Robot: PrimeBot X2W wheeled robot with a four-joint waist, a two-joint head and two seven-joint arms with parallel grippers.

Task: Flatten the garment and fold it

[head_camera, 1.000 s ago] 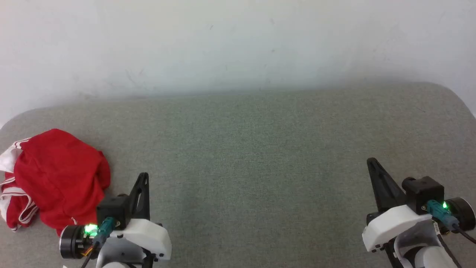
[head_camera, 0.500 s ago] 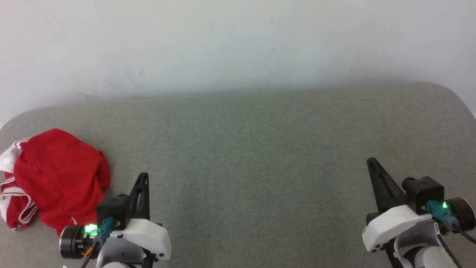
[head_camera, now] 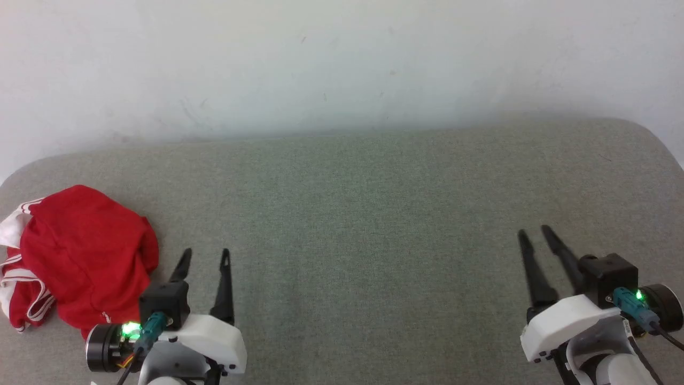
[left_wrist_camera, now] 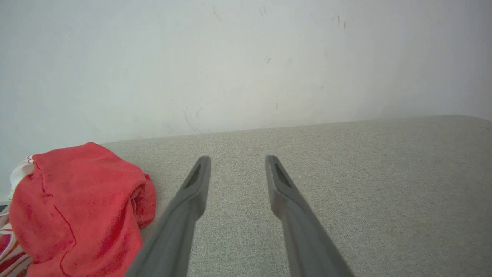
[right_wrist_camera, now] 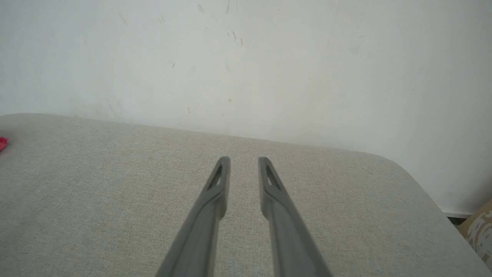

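Note:
The garment (head_camera: 85, 251) lies crumpled in a red heap at the left end of the grey padded surface (head_camera: 374, 214), with white striped sleeve trim showing on its left side. In the left wrist view the garment (left_wrist_camera: 73, 207) sits just left of the fingers. My left gripper (head_camera: 206, 255) hovers close to the heap's right edge, jaws open and empty. Far to the right, my right gripper (head_camera: 534, 233) is open too, its fingers a narrower gap apart, nothing between them. A sliver of the garment (right_wrist_camera: 2, 143) shows at the left edge of the right wrist view.
A pale wall (head_camera: 342, 64) rises right behind the surface's far edge. The surface has rounded corners at the far left and far right. Beyond its right end, a brown cardboard box (right_wrist_camera: 480, 231) stands on the floor.
Both grippers have gone from shut to open, the left one wider than the right. The arms and the garment have stayed in place.

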